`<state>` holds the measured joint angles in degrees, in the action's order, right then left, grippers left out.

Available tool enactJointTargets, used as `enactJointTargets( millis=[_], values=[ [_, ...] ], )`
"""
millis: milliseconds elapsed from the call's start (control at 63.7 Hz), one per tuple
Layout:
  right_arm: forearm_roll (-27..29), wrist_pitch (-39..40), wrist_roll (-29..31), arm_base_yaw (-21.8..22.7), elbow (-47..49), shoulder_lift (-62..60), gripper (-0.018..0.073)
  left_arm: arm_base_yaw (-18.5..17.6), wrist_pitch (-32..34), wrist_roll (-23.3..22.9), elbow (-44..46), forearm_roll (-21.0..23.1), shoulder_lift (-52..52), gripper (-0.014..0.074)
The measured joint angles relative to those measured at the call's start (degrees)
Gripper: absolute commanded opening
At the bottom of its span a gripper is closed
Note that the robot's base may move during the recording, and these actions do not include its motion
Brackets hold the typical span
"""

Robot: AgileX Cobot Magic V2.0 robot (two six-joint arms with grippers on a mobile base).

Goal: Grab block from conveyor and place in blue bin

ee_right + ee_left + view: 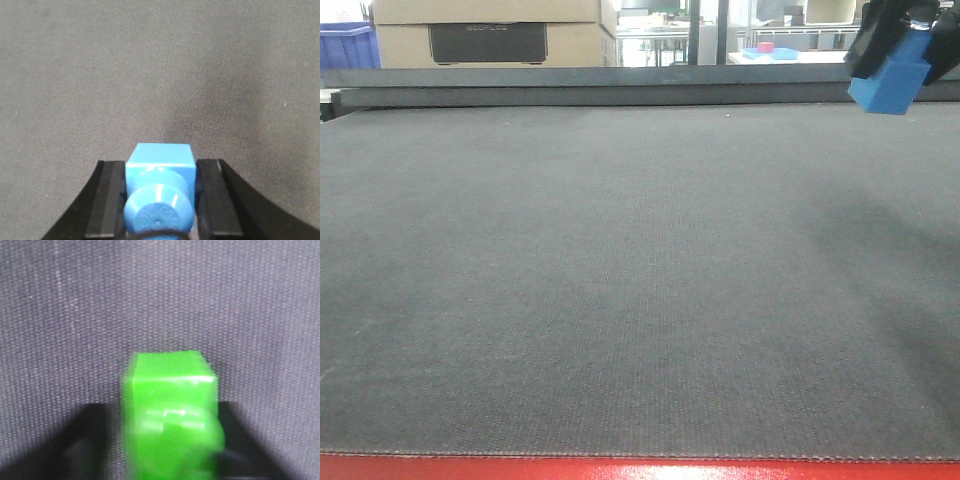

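Observation:
The bright-blue block [892, 85] hangs above the far right of the dark grey conveyor [620, 280], clamped in my right gripper [900, 50]. In the right wrist view the block [160, 160] sits between the two black fingers [111, 200], its round stud facing the camera, and my right gripper [160, 200] is shut on it. The left wrist view shows a blurred green block [170, 390] close to the lens, held in my left gripper [170, 445] over the belt. A blue bin [345, 45] shows far back at the top left.
The conveyor's red frame [620, 470] runs along the near edge. Behind the belt stand a dark rail [620, 85] and a large cardboard box [485, 30]. More tables with small coloured items [770, 50] lie far behind.

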<state>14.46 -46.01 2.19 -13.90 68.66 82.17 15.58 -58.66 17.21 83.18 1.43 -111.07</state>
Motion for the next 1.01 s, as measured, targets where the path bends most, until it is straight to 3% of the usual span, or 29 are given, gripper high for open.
enactJointTargets(
  millis=[157, 330, 566, 707, 1005],
  values=[
    [0.00, 0.32, 0.00, 0.00, 0.00, 0.00, -0.0162, -0.22, -1.14, -0.01, 0.00, 1.39, 0.00, -0.0111],
    [0.00, 1.19, 0.00, 0.26, 0.00, 0.00, -0.0162, -3.15, -1.61, -1.54, 0.00, 2.18, 2.63, -0.0111],
    [-0.11, 1.27, 0.00, 5.40, -0.65, -0.10, -0.0162, -14.15, 1.03, -4.39, 0.00, 2.73, 9.70, -0.0111],
    [-3.45, 1.17, 0.09, 7.16, -2.79, -0.21, -0.0162, -20.12, 1.03, -4.96, 0.00, 3.56, 11.72, -0.0111],
    [-4.92, 5.19, 0.09, 7.10, -12.35, -6.69, -0.0162, -21.22, 2.52, -5.36, -3.53, 8.86, 21.12, -0.0111]
  ],
)
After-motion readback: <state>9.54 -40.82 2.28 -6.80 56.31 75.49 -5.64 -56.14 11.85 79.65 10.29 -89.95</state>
